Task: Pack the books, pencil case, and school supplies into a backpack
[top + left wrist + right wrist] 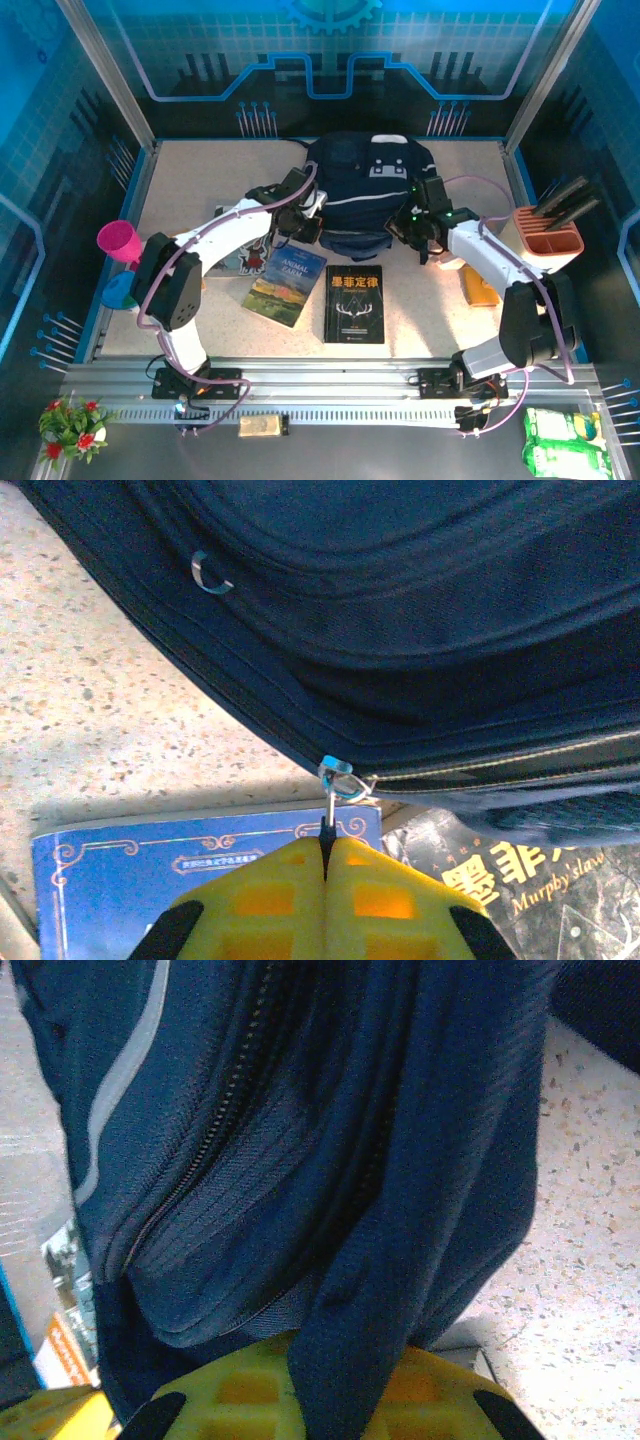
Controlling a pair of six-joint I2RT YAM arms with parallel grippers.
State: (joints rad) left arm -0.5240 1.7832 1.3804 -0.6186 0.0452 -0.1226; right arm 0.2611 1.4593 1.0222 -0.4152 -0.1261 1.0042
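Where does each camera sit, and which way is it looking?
Top camera: above and behind the arms, looking down at the table and backpack; both arms show.
Left wrist camera: rides that wrist, looking past the left claw, shut on the zipper pull.
Right wrist camera: rides that wrist, close against the backpack; the right claw pinches its fabric.
Shared: all see the backpack; top and left wrist see the black book.

light: bright, from overhead | glare: counter washed pale at right | shadows: soft under backpack | wrist views: grainy, soft-focused
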